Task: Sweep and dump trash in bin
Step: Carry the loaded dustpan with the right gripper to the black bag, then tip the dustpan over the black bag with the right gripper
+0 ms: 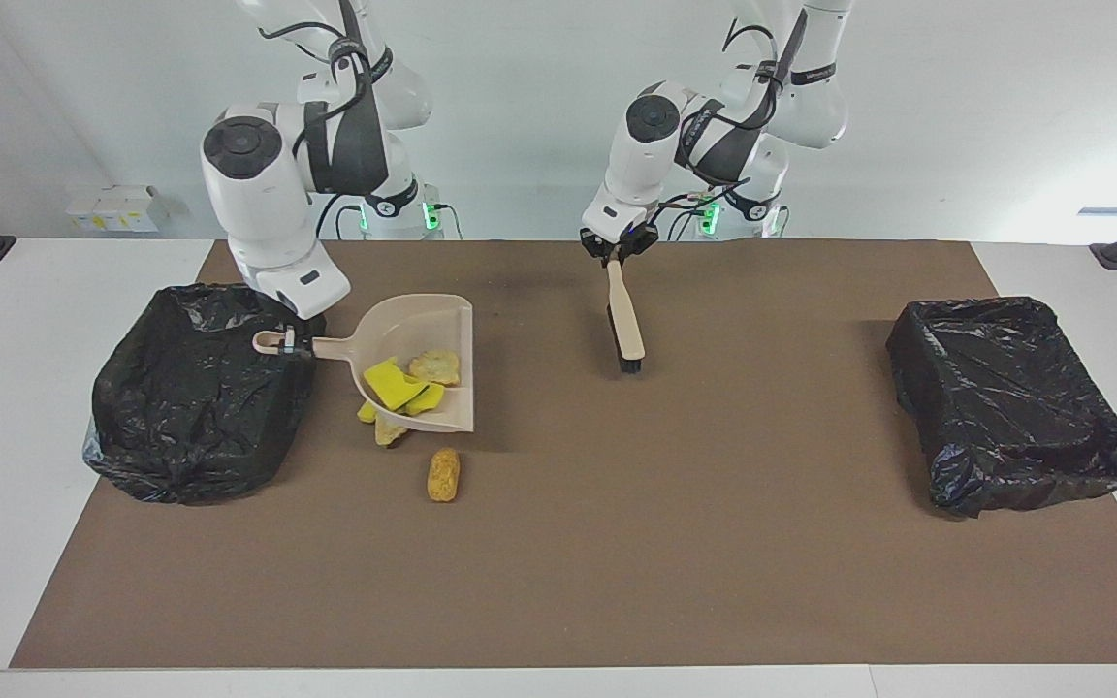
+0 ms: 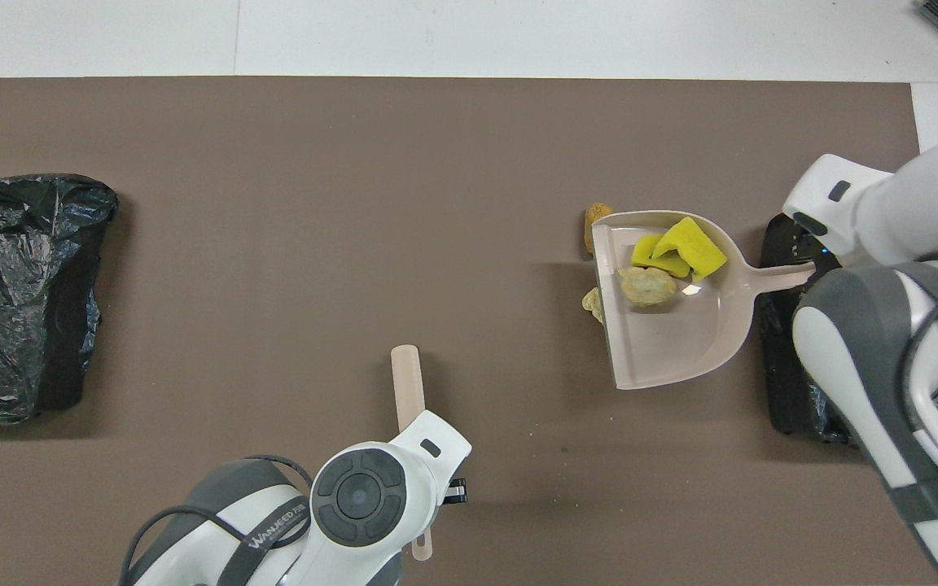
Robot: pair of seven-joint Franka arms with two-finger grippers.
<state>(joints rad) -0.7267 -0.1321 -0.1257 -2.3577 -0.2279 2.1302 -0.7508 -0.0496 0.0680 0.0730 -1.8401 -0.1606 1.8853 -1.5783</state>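
At left of centre in the facing view, the right gripper (image 1: 289,341) pinches the handle of the beige dustpan (image 1: 423,325), raised beside the rim of a black-lined bin (image 1: 200,388) at frame left. Yellow chunks (image 1: 392,380) and a crusty piece (image 1: 435,365) of trash ride in the pan; more scraps (image 1: 386,427) lie on the brown mat (image 1: 617,543) partly under it, a golden-brown bit (image 1: 443,474) just below. At upper centre, the left gripper (image 1: 617,254) clamps the handle of the brush (image 1: 625,325), which hangs bristles down. A second bin (image 1: 1009,397) sits at frame right.
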